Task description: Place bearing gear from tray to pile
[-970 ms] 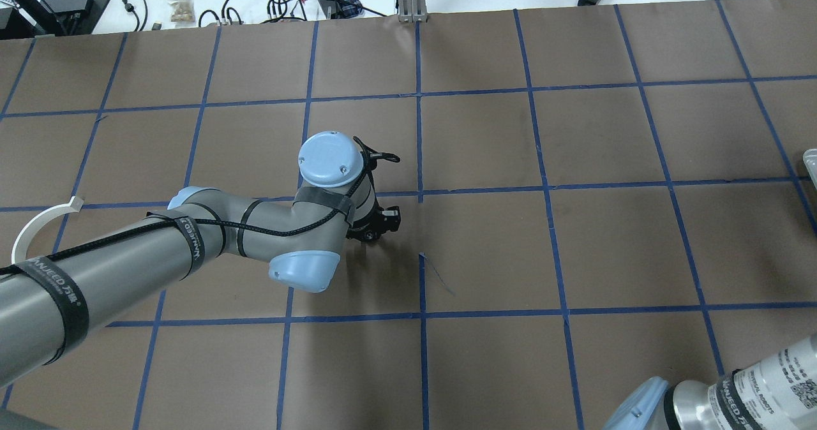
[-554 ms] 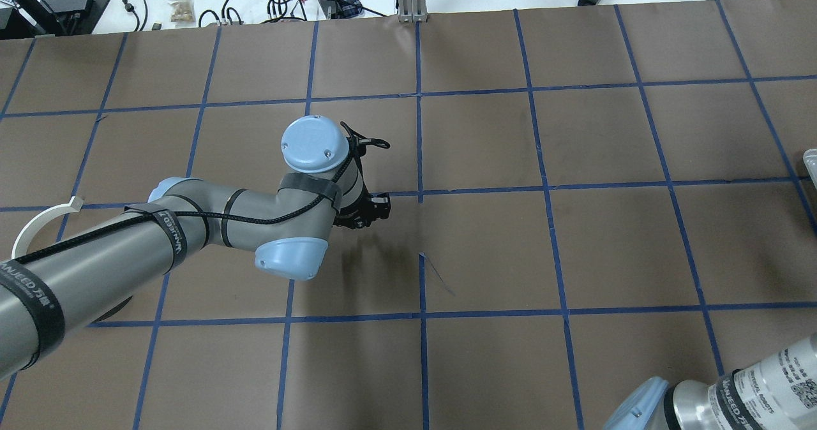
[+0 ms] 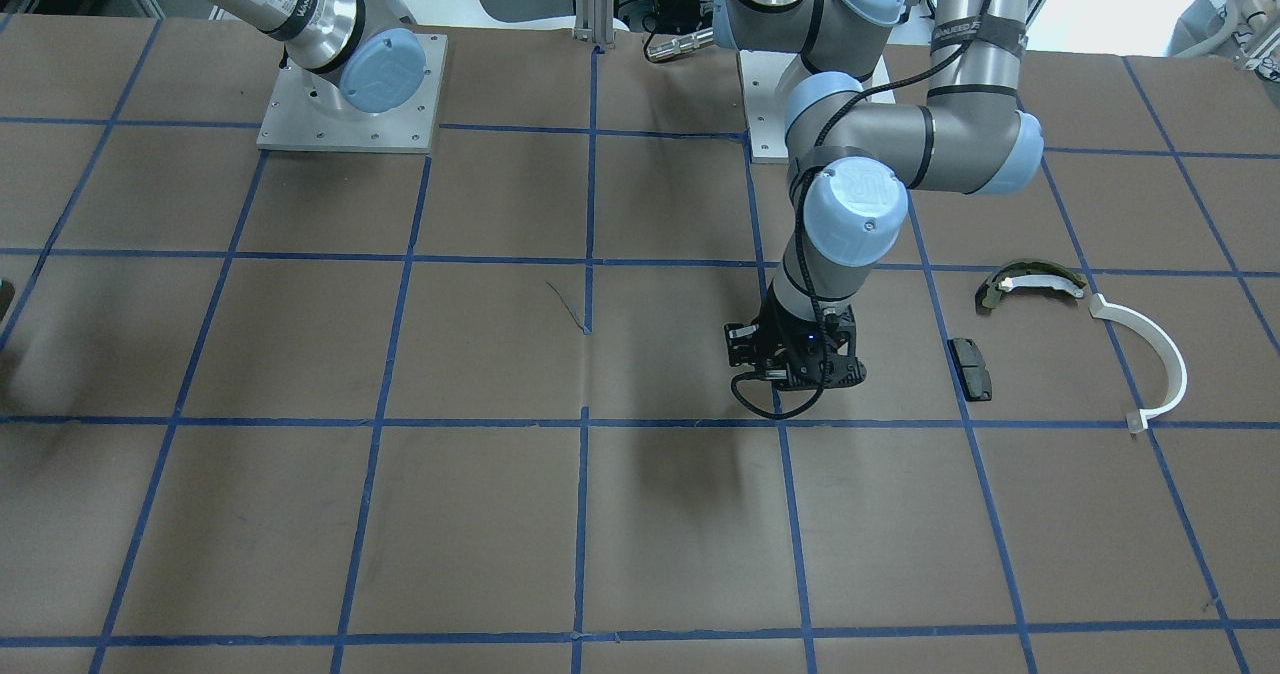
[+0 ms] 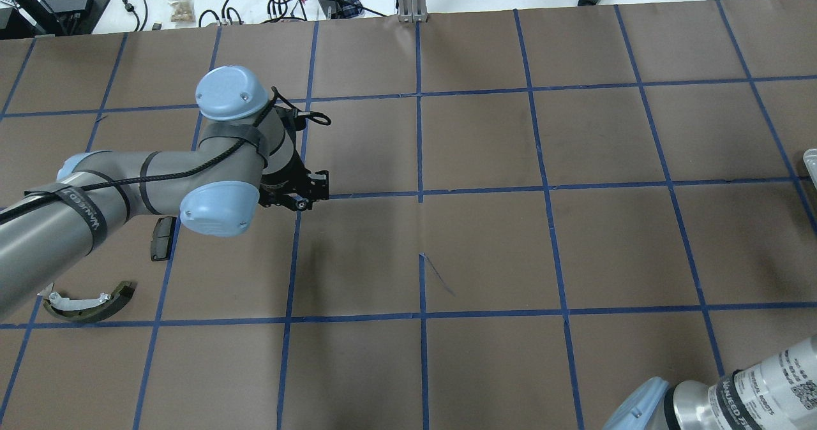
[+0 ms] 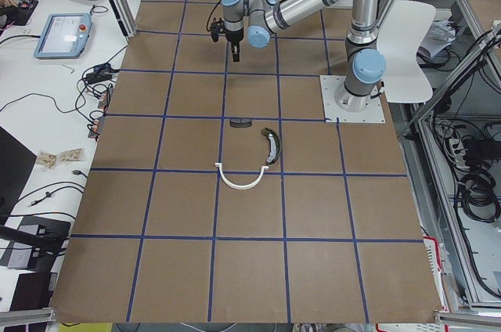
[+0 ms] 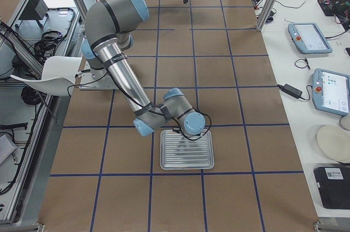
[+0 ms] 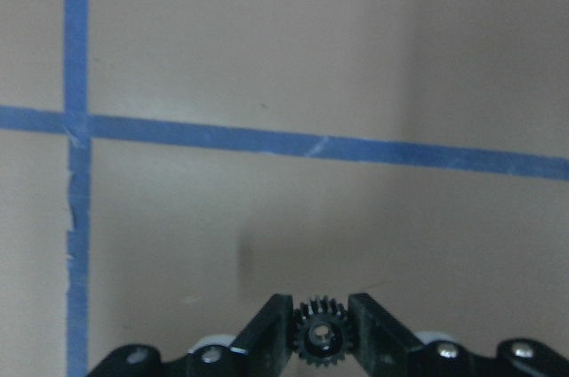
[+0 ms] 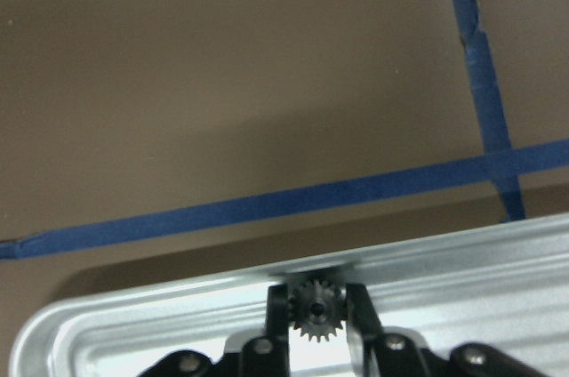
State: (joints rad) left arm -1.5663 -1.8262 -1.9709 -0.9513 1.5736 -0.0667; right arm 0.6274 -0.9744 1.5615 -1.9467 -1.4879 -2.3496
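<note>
— Where's the bearing gear (image 7: 320, 341)?
— The left gripper (image 3: 795, 372) pinches it above the table (image 3: 400, 514), near the pile's black pad (image 3: 971, 368), on the side away from the olive-and-white shoe (image 3: 1030, 282) and white half-ring (image 3: 1150, 354).
— Touching the pad?
— No, apart from it.
— And the right gripper (image 8: 316, 297)?
— Well apart from the pad, clamped on a second gear (image 8: 316, 315) over the tray (image 8: 133, 319) rim.

One camera looks down from behind the robot (image 3: 860, 169), another faces it across the table (image 3: 300, 514); both catch the black pad (image 3: 971, 368). Two watch from the table's ends. Wrist cameras hang close; the right-end view shares the tray (image 6: 186, 158) with one.
</note>
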